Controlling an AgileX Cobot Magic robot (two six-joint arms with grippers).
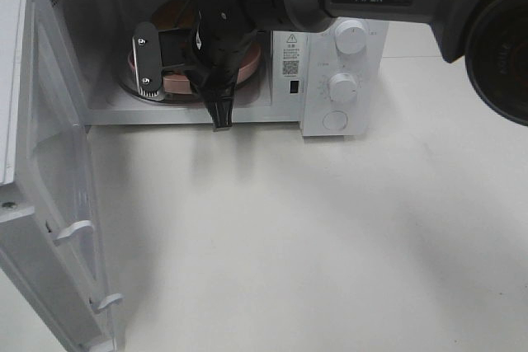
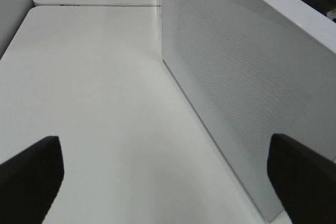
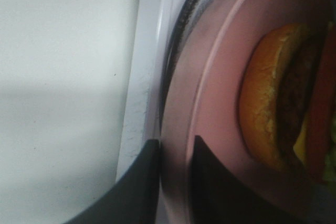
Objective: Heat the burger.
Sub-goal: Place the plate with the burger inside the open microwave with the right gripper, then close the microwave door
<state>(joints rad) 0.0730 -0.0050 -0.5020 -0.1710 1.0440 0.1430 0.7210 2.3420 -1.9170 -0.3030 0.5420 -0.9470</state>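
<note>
Burger (image 3: pixel 268 103) lies on its side-on bun edge in the wrist view, resting on a pink plate (image 3: pixel 220 77) just past the right hand's (image 3: pixel 176 148) fingertips, its bun, tomato and cheese layers showing. The plate sits inside the microwave (image 1: pixel 351 47), on the glass turntable (image 1: pixel 132 88).

The right hand reaches into the open cavity from the front. Its jaws stand narrow, with one dark finger (image 3: pixel 139 187) outside the plate's rim and the other over the plate's inner side, so the rim runs between them. Whether they pinch the rim or only flank it cannot be told. In the high view the arm covers most of the plate, and the burger is hidden behind it.

The left hand (image 2: pixel 168 182) is spread wide, with nothing between its two black fingertips (image 2: pixel 31 177). It hangs over the bare white desk (image 2: pixel 105 103), well apart from the burger. The microwave door (image 2: pixel 236 87) is swung open and stands just beside this hand, its dotted mesh panel facing it. In the high view the door (image 1: pixel 58 162) stands out from the cavity's hinge side, toward the desk's near edge.
</note>
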